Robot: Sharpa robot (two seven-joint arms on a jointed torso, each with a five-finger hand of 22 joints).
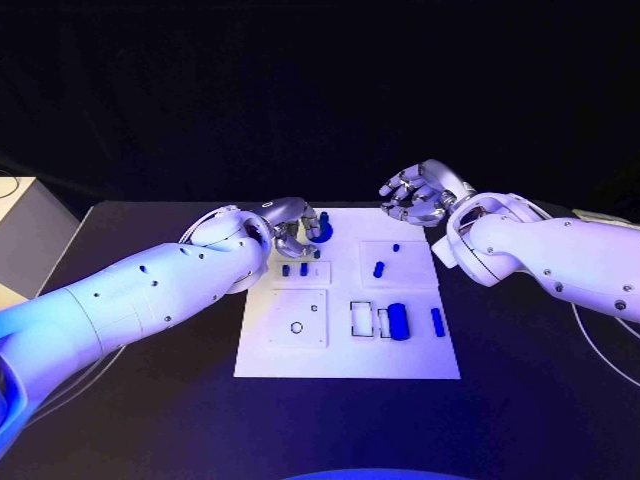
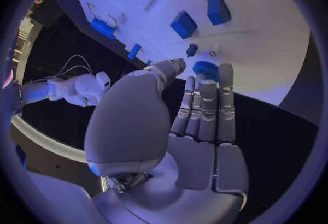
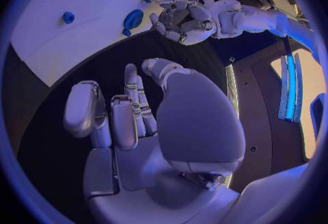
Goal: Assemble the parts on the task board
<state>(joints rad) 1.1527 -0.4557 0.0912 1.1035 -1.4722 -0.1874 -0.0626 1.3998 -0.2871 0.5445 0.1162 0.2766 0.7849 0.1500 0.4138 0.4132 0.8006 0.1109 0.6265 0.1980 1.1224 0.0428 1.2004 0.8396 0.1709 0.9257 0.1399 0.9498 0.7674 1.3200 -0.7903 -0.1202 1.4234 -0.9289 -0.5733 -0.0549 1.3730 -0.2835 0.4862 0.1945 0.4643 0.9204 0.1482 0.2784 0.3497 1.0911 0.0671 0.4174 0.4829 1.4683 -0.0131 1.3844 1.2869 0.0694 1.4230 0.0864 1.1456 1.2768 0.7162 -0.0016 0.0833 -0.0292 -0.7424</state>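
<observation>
Though no writing can be read anywhere, the white task board [image 1: 346, 355] lies mid-table [image 1: 147, 420], flat, with outlined recesses and small blue parts [image 1: 397, 320] scattered on it. Left robot hand [image 1: 294, 228] hovers at the board's far left corner, fingers apart, holding nothing. Right robot hand [image 1: 418, 195] hangs beyond the far right corner, fingers loosely curled, empty.

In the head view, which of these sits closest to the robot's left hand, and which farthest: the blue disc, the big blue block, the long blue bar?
From the left hand:
1. Blue disc, right beside the fingers, at the board's far edge.
2. Big blue block, in the board's near half.
3. Long blue bar, just beyond it, by the board's right edge.
</observation>
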